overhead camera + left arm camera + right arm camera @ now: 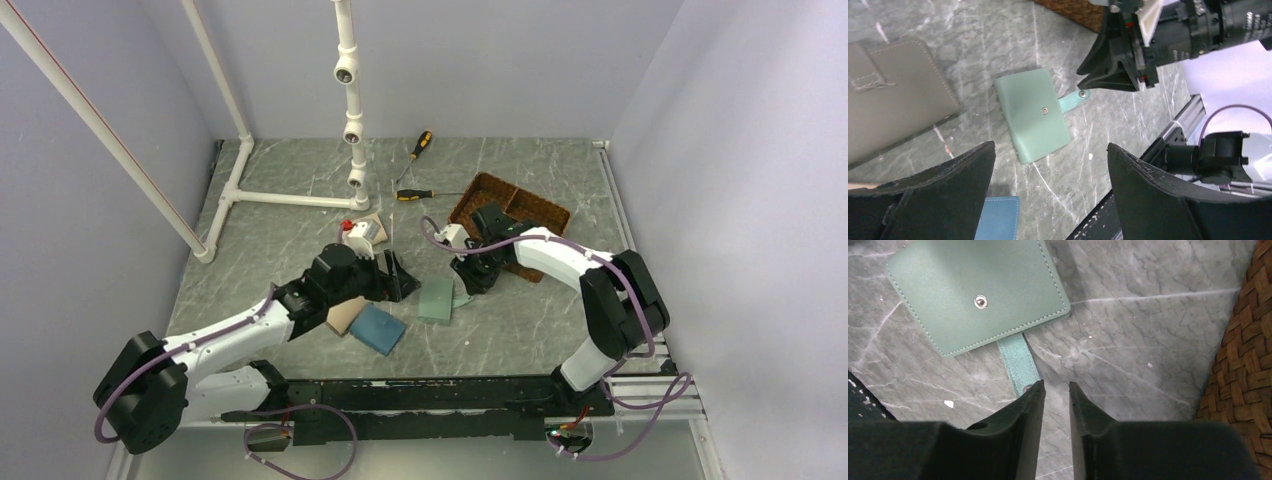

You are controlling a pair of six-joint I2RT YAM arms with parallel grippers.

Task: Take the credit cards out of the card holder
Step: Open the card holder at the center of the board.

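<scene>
Right tool (1057, 386) hangs low over the desk (1128, 340), its fingers a narrow slot apart with nothing between them. One fingertip (1034, 390) covers, and perhaps touches, the end of the unfastened snap strap (1017, 360). That strap runs out from the card holder (978, 290), which lies closed and flat with its snap stud up. Its inside is hidden and its far edge is cut off by the frame. On the tool's other side is the woven basket (1248, 340), of which only the rim shows. Left tool (1050, 146), fingers spread wide and empty, hovers just beside the holder. A blue wallet (998, 220) and a grey-brown wallet (893, 95) lie near, both partly cut off.
</scene>
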